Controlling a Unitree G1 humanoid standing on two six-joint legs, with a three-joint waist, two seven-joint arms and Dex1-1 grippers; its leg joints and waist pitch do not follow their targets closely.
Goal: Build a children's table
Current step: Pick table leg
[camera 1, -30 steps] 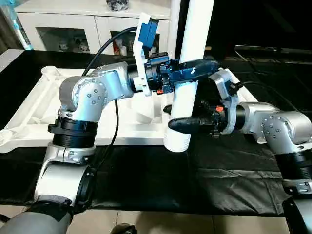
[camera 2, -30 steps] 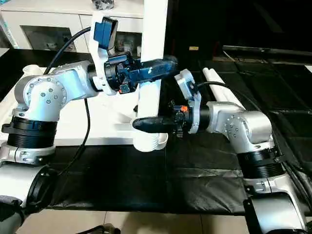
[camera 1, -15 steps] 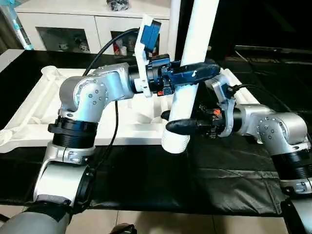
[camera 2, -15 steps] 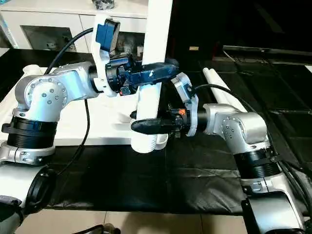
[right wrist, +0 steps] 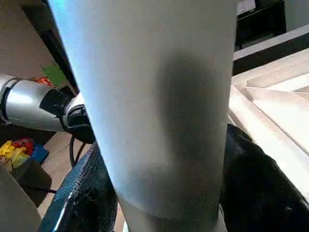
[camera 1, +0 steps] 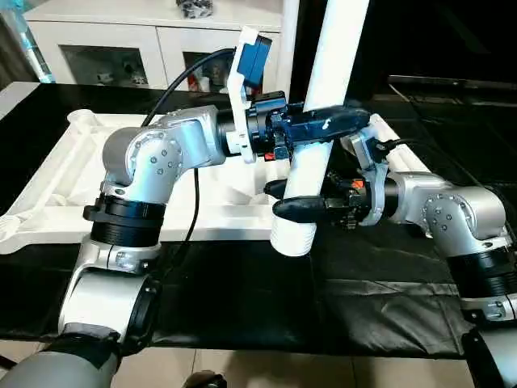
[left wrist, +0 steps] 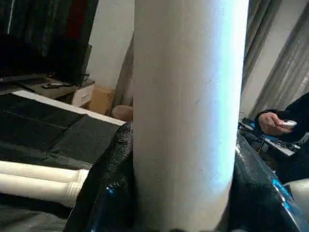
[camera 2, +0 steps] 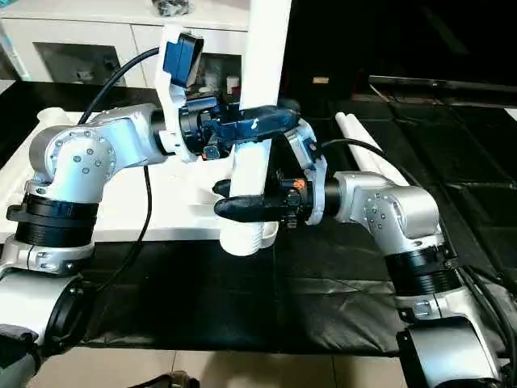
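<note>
A white table leg [camera 1: 323, 121] is held nearly upright, tilted slightly, above the front edge of the work area; its ribbed lower end [camera 1: 292, 236] hangs just over the black cloth [camera 1: 242, 299] that covers the counter; its upper part runs out of the top of the head views.

The left end effector [camera 1: 335, 124] is clamped across the leg at mid-height, its black fingers seen on both sides of the white shaft in the left wrist view [left wrist: 188, 111]; the right end effector [camera 1: 299, 202] is closed around the same leg lower down, just above the ribbed end, with one finger [camera 1: 300, 208] lying across the front of the shaft; in the right wrist view the leg [right wrist: 159, 106] is seen sitting between the dark fingers.

The table top [camera 1: 65, 174] is laid upside down on the black cloth behind the arms, ribbed underside up, with a rounded corner lobe [camera 1: 81, 120] at its far left; the held leg's lower end is near the top's front right part, but contact cannot be judged.

Two further legs [camera 2: 363, 145] are laid side by side on the cloth to the right, behind the right forearm; they are also seen in the left wrist view [left wrist: 38, 181].

A white glass-door cabinet [camera 1: 121, 48] stands behind the counter; a person's hand holding a small object [left wrist: 277, 124] is seen at the edge of the left wrist view.
</note>
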